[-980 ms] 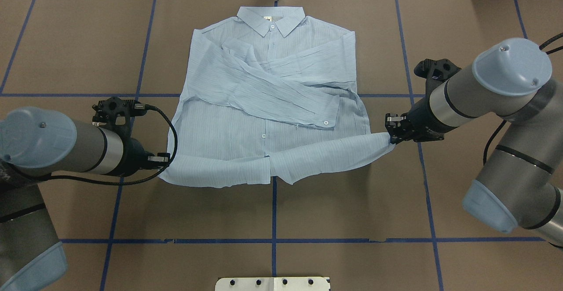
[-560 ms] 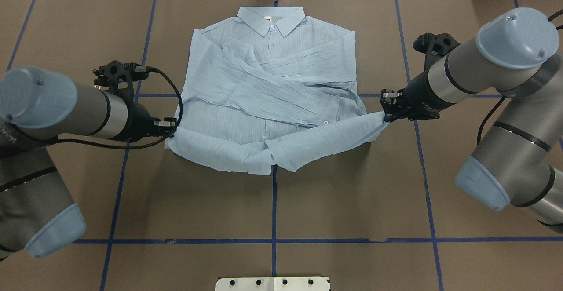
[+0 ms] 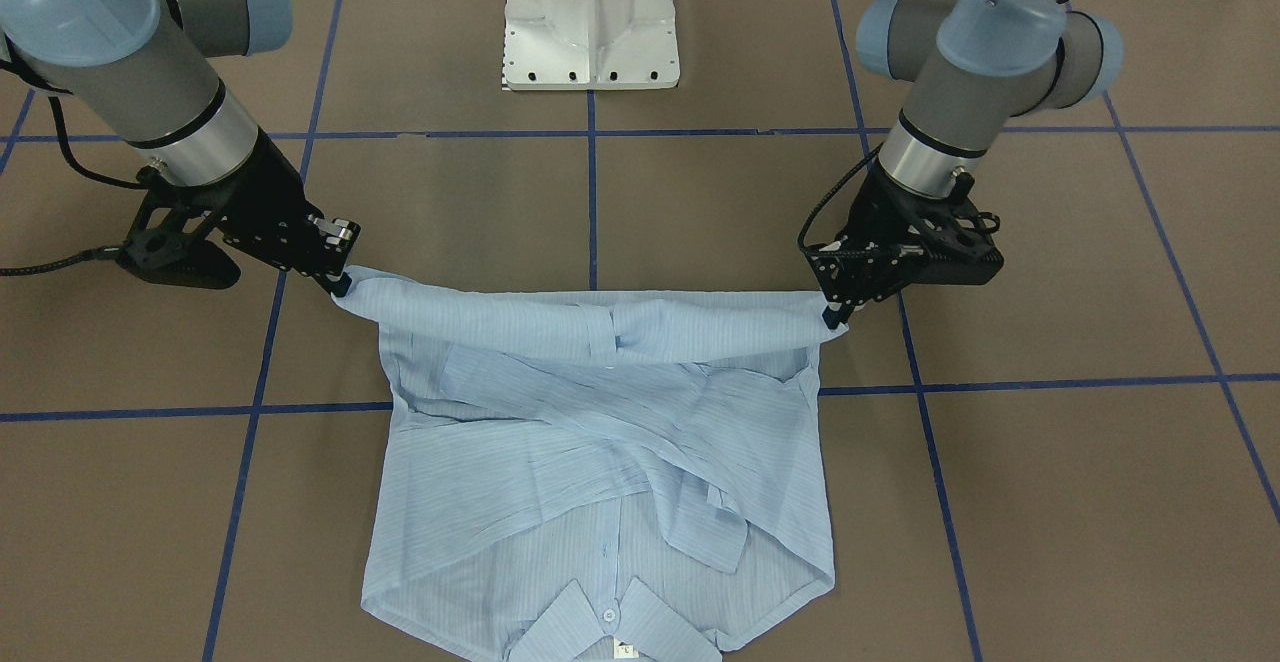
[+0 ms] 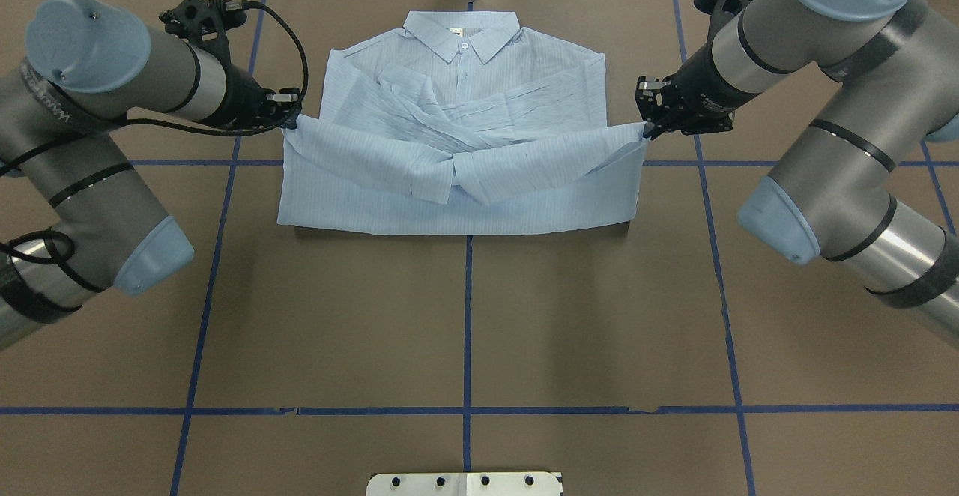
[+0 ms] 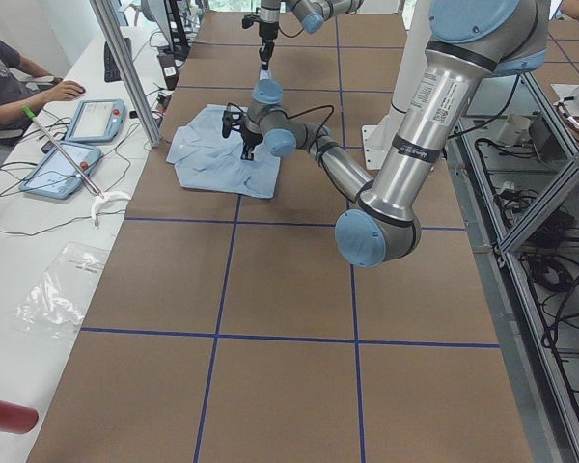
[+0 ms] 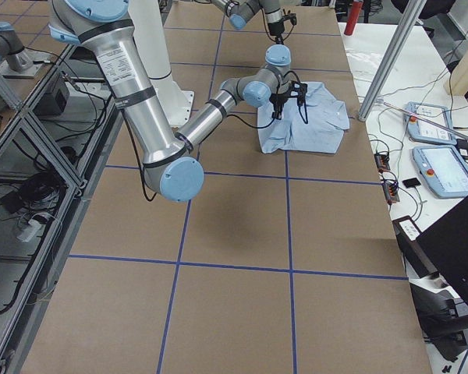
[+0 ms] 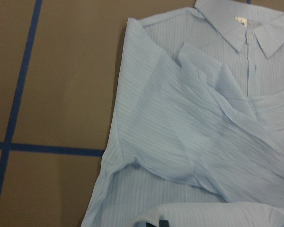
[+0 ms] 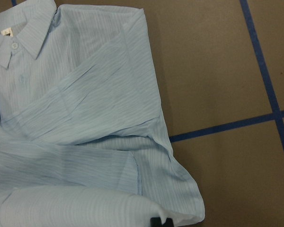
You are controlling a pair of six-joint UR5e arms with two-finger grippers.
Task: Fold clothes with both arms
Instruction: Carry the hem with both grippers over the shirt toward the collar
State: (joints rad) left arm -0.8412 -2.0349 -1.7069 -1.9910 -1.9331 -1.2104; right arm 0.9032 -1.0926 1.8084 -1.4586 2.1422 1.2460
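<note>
the shirt [image 4: 457, 144] lay face up on the far half of the desk [image 4: 464, 331], centred on the middle tape line [image 4: 467, 316], its collar [image 4: 461, 35] pointing away from the robot and close to the desk's far edge. both sleeves were crossed over the chest. the lower part was doubled back toward the collar, so the nearest edge was a straight fold running side to side, just on the robot's side of a cross line of tape. the hem stretched between the two arms as a band over the crossed sleeves, dipping a little in the middle where the two front panels overlapped. the left fingers [image 4: 287, 123] were closed on the hem's left corner, just outside the shirt's left edge, and the right fingers [image 4: 649, 130] were closed on the right corner, just outside the right edge. from across the desk both corners looked pinched and raised off the cloth under them. past each side edge the brown desk lay bare out to the arms' elbows. between the fold and the white pedestal base [image 4: 464, 483] there was a wide open stretch of desk marked only by blue tape. beyond the collar little room remained before the far edge, where cables lay.
</note>
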